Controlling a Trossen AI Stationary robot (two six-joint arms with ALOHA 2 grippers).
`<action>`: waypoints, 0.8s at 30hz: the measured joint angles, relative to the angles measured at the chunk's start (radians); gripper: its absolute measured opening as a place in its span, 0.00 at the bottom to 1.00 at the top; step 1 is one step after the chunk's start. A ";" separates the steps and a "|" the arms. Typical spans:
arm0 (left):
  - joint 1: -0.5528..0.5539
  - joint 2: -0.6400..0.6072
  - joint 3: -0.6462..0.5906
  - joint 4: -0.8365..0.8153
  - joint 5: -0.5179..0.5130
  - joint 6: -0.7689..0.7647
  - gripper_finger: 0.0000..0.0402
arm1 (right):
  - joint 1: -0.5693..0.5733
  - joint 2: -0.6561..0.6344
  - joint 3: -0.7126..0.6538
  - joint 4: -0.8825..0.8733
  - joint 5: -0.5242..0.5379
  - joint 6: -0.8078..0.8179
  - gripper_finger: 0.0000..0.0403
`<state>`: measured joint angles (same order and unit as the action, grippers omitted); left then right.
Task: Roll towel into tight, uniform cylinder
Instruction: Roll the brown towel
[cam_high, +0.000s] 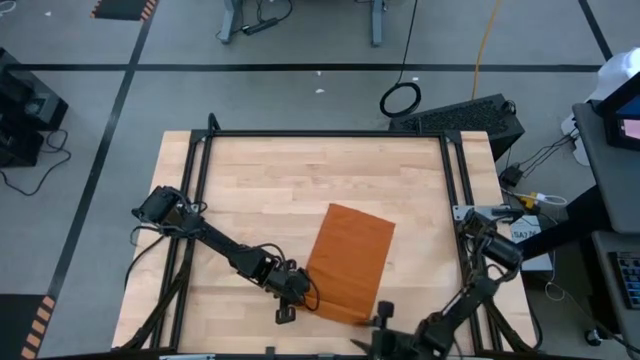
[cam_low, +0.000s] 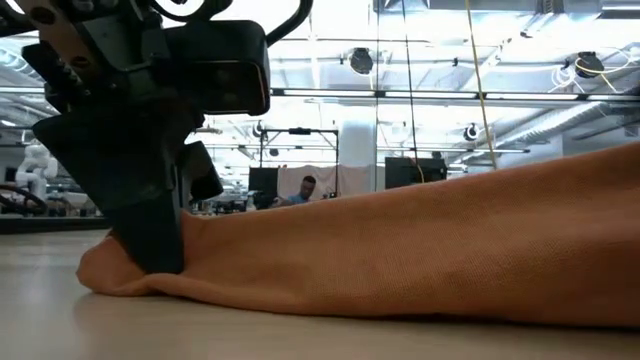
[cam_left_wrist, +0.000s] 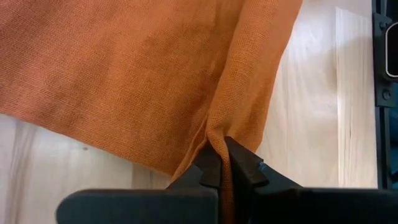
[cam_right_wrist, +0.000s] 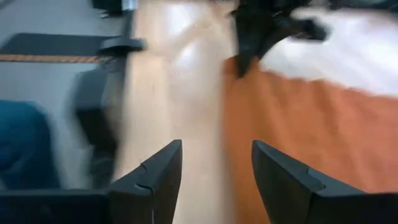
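pinched shut on a bunched corner of the rust-orange soft fabric towel (cam_left_wrist: 143, 74): left gripper (cam_left_wrist: 219, 163), at towel's near-left corner. right gripper (cam_right_wrist: 214, 171) w/ fingers spread wide, nothing between them, at towel's near edge by the near-right corner. lies mostly flat, single layer, near-centre-right on the light wooden tabletop (cam_high: 260, 180), skewed. no roll formed yet; judged barely started, all rolling left.
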<state>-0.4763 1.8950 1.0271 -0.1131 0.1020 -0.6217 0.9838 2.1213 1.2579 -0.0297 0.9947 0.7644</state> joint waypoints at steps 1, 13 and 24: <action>0.000 0.000 0.000 0.000 0.000 0.003 0.02 | -0.008 0.007 0.000 0.002 0.021 -0.014 0.46; -0.001 0.000 0.000 0.000 0.008 0.014 0.02 | -0.049 0.009 0.001 -0.160 -0.063 0.038 0.46; -0.001 0.000 0.000 0.000 0.004 0.035 0.02 | -0.045 0.009 0.001 -0.234 -0.149 0.228 0.46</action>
<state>-0.4770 1.8950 1.0271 -0.1131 0.1061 -0.5865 0.9387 2.1304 1.2587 -0.2635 0.8460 0.9928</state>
